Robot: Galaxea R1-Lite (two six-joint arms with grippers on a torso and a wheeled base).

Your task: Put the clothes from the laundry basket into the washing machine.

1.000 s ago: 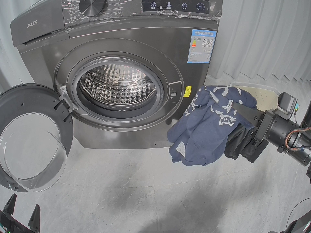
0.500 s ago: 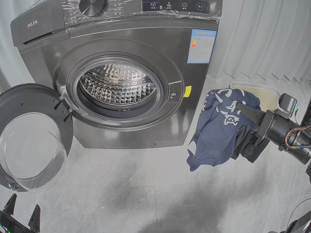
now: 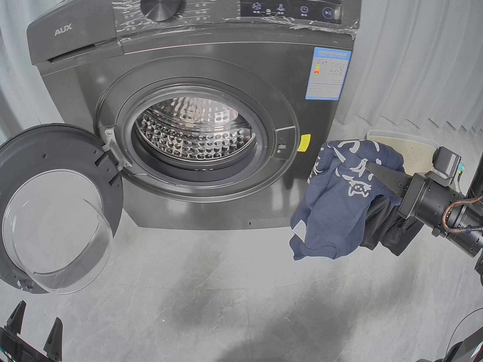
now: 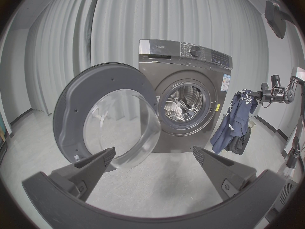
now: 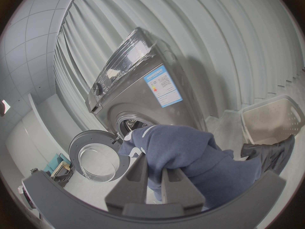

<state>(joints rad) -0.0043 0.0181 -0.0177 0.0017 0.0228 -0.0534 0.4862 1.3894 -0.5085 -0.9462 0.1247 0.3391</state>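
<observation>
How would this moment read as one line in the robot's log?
right gripper: shut on navy shirt, black garment hanging beside | left gripper: open, low | washer door: open | drum: no clothes seen | basket: behind shirt

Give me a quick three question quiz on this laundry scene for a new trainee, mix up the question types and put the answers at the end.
1. True or false: the washing machine has its door swung open.
2. What is clamped in the right gripper? A) a navy garment B) a white towel C) nothing
3. Fill in: the left gripper sits low over the floor with its jaws ___.
Key: 1 true; 2 A; 3 open.
</observation>
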